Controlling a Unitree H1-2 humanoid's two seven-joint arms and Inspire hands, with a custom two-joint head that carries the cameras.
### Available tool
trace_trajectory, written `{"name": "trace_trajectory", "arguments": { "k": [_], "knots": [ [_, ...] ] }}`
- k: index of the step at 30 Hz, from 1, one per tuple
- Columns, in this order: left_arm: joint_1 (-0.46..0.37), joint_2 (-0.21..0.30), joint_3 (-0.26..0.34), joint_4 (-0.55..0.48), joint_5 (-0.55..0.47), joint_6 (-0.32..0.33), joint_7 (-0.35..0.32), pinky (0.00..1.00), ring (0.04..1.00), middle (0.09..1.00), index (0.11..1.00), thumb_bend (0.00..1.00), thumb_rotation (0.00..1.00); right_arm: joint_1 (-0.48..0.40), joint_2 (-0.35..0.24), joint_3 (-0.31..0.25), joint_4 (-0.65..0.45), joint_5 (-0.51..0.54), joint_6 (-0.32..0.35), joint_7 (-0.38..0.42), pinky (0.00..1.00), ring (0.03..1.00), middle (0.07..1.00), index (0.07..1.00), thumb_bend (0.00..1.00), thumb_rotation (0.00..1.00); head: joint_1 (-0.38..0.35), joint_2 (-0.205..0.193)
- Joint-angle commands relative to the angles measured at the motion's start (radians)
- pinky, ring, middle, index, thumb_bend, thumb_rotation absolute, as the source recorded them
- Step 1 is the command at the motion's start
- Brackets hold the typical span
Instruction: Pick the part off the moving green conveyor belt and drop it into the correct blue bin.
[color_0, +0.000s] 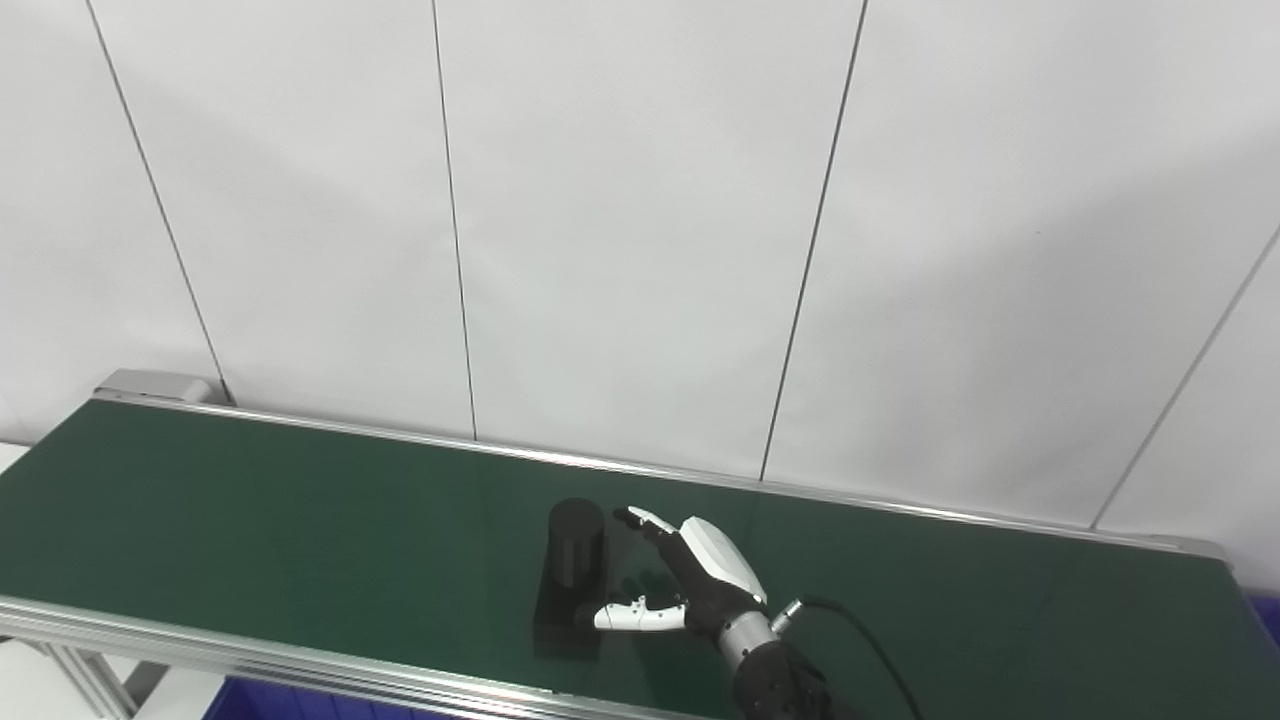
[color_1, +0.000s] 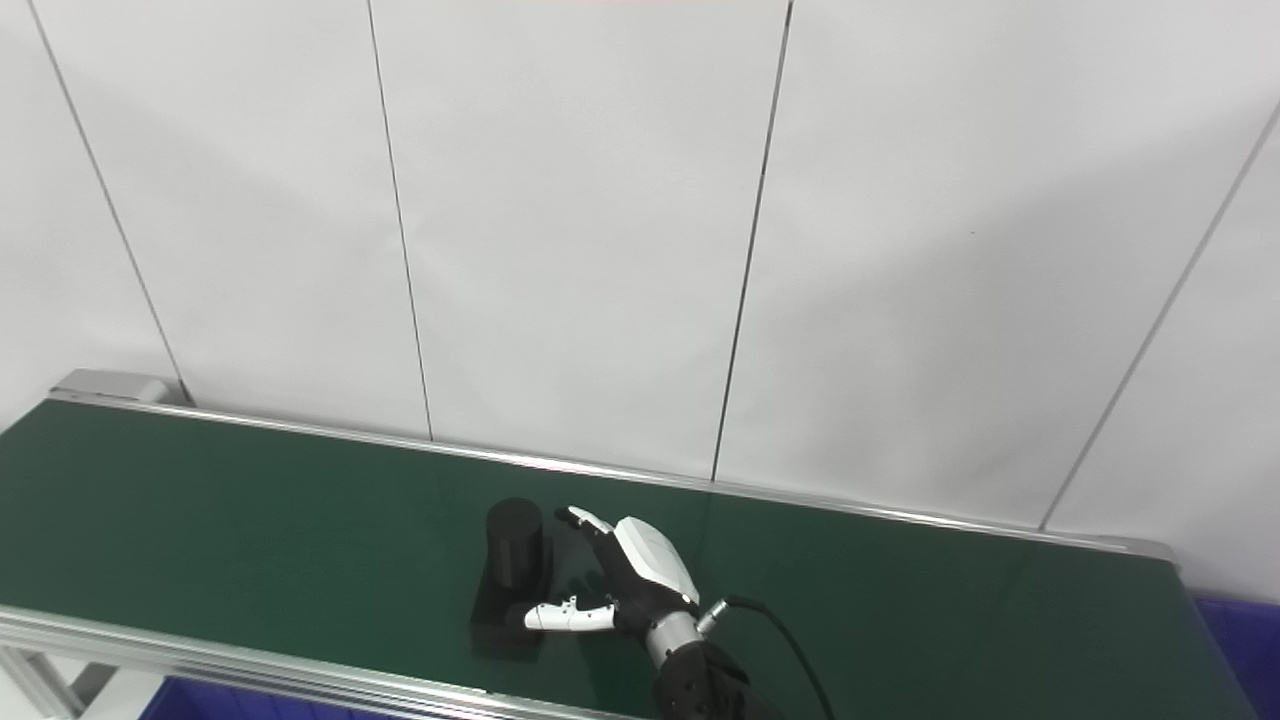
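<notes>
- Left eye view: dull black cylindrical part (color_0: 576, 540) with a flat base block is riding upright on the dark green conveyor belt (color_0: 250, 530), near the front rail.
- Right hand (color_0: 690, 585), white and black, is reaching in beside it, spread wide, holding nothing; fingers (color_0: 645, 520) are hovering by the cylinder's top, thumb (color_0: 630, 616) is lying by the base. Contact I cannot tell.
- Blue bin (color_0: 260, 698) is peeking out under the belt's front edge.
- Right eye view: same part (color_1: 514, 550) is sitting just left of the fingertips of that hand (color_1: 625, 585), not yet enclosed. A second blue bin (color_1: 1235, 625) is showing at the belt's right end.
- Left hand is not showing anywhere.
- Judgement: we are looking at the approach-to-grasp step. Next move is calling for closing around the cylinder, tracking the belt, then lifting. Which bin is correct I cannot say.
</notes>
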Motion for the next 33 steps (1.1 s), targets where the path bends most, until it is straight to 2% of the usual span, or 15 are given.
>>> {"name": "trace_trajectory", "arguments": {
  "k": [1,13,20,26,30,31,32,33],
  "knots": [
    [0.005,-0.011,-0.01,-0.042,0.006,-0.035,0.006,0.74,0.84,0.889,0.87,0.98,0.33,-0.059,0.016,-0.005,0.002,0.004,-0.057,-0.041,0.83,0.897,0.905,0.906,0.77,0.49,0.004,0.0],
    [0.03,-0.018,-0.019,-0.065,0.01,-0.024,0.008,0.78,0.858,0.887,0.867,1.0,0.33,-0.098,0.026,-0.006,0.099,0.018,-0.085,-0.071,0.83,0.895,0.9,0.9,0.76,0.48,0.015,-0.009],
    [0.036,-0.018,-0.022,-0.066,0.024,-0.029,0.012,0.8,0.873,0.89,0.87,1.0,0.33,-0.112,0.036,-0.019,0.147,0.034,-0.111,-0.102,0.82,0.881,0.881,0.877,0.75,0.41,0.015,-0.016],
    [0.04,-0.017,-0.027,-0.069,0.022,-0.025,0.014,0.78,0.869,0.889,0.868,1.0,0.34,-0.123,0.038,-0.025,0.185,0.04,-0.154,-0.141,0.81,0.867,0.86,0.859,0.75,0.38,0.013,-0.019],
    [0.041,-0.015,-0.031,-0.067,0.018,-0.028,0.016,0.78,0.87,0.894,0.867,1.0,0.33,-0.133,0.047,-0.035,0.223,0.044,-0.202,-0.215,0.73,0.78,0.767,0.78,0.74,0.23,0.011,-0.017],
    [0.041,-0.014,-0.032,-0.067,0.022,-0.03,0.018,0.78,0.868,0.893,0.867,1.0,0.34,-0.135,0.05,-0.04,0.231,0.047,-0.214,-0.233,0.65,0.699,0.704,0.724,0.72,0.14,0.01,-0.016],
    [0.041,-0.013,-0.033,-0.067,0.024,-0.032,0.019,0.78,0.868,0.893,0.867,1.0,0.34,-0.136,0.053,-0.049,0.237,0.055,-0.222,-0.244,0.63,0.684,0.692,0.714,0.72,0.13,0.01,-0.016],
    [0.041,-0.012,-0.034,-0.069,0.023,-0.029,0.019,0.78,0.866,0.89,0.866,1.0,0.34,-0.135,0.057,-0.06,0.241,0.066,-0.231,-0.255,0.57,0.627,0.654,0.681,0.71,0.07,0.008,-0.015]
  ]
}}
